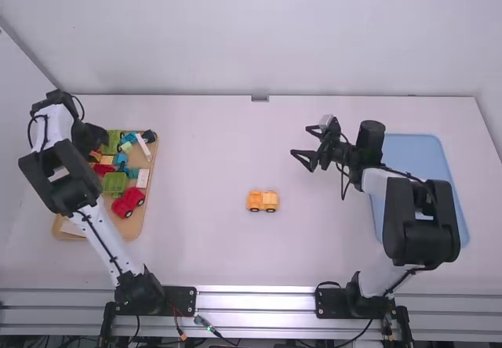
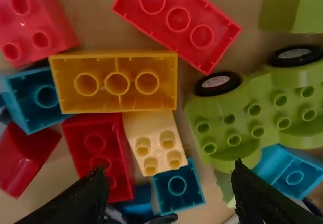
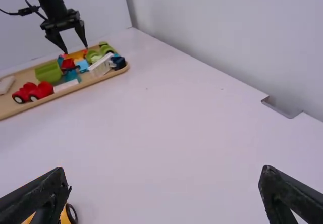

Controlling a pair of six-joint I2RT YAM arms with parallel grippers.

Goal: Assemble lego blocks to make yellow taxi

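Over the tray at the left, my left gripper (image 1: 94, 138) hangs above the loose blocks; in the left wrist view that gripper (image 2: 169, 191) is open with nothing gripped. Beneath it lie a yellow-orange brick (image 2: 164, 100), hollow side up, and a small cream brick (image 2: 156, 137), studs up. Mid-table stands a yellow-orange toy vehicle (image 1: 263, 201) on wheels. My right gripper (image 1: 300, 141) is open and empty, up and to the right of the vehicle. In the right wrist view, the vehicle (image 3: 64, 217) is partly hidden behind one finger of the right gripper (image 3: 164, 183).
The wooden tray (image 1: 147, 195) also holds a red car (image 1: 128, 202), a green car (image 2: 262, 115), a red brick (image 2: 177, 19), a blue brick (image 2: 176, 184) and several other blocks. A blue tray (image 1: 420, 148) lies under and beside the right arm.
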